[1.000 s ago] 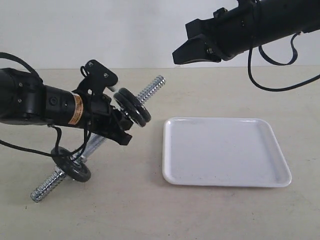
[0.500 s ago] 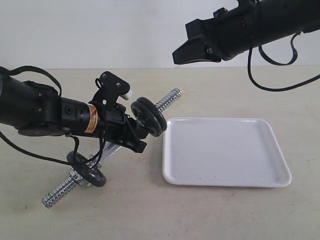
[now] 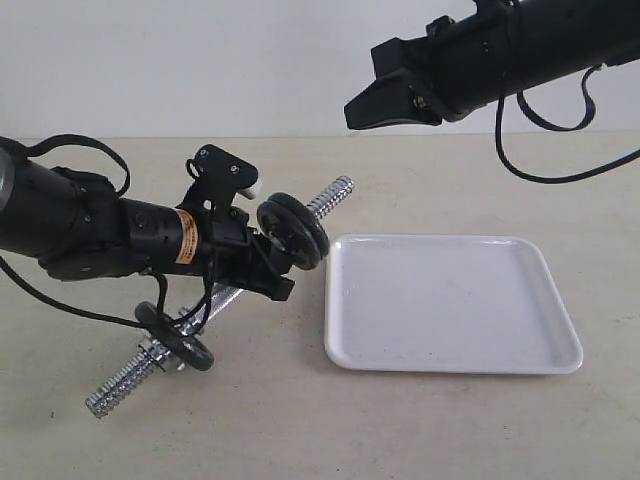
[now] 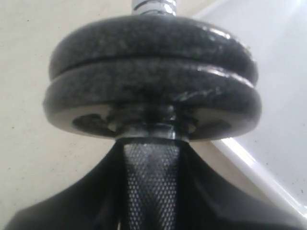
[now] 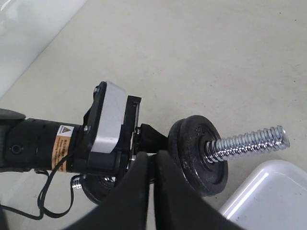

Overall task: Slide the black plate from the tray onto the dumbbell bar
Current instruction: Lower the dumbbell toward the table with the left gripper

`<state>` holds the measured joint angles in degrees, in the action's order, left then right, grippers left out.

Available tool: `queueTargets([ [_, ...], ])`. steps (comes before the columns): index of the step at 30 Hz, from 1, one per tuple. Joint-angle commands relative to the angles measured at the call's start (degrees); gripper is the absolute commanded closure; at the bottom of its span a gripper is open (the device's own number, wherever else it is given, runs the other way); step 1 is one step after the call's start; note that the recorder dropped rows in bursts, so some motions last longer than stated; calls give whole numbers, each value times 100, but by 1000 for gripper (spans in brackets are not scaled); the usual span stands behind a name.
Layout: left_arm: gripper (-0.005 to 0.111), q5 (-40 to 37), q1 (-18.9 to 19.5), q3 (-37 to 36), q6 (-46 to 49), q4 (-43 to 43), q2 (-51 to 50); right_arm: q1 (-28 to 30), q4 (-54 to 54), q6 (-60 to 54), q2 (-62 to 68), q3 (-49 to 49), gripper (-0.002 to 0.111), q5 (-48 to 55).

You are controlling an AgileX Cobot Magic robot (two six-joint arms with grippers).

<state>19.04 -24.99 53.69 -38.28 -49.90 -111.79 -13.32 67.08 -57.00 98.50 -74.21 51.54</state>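
The left gripper [image 3: 262, 270] is clamped on the knurled middle of the dumbbell bar [image 3: 335, 193], threaded end angled upward, likely so the discs settle toward it rather than slide off. The black plate [image 3: 295, 232] sits just beyond the gripper, stacked against another disc [image 3: 275, 222], off the tray [image 3: 450, 310]. The right gripper [image 3: 365, 108], closed and empty, hangs well above.
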Motion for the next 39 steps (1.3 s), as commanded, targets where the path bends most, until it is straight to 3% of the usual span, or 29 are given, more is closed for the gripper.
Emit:
queueTargets([
  [1, 102, 1209, 142, 172, 229, 626, 202, 14, -9, -33, -66, -45, 108, 150],
  [16, 102, 1136, 258, 172, -66, 1020, -134, 14, -9, -33, -66, -45, 108, 131],
  [26, 102, 2125, 247, 186, -827, 1407, -566, 14, -9, -43, -66, -45, 108, 172],
  [39, 102, 2339, 173, 268, -1595, 1595, -799, 14, -9, -43, -66, -45, 108, 172],
])
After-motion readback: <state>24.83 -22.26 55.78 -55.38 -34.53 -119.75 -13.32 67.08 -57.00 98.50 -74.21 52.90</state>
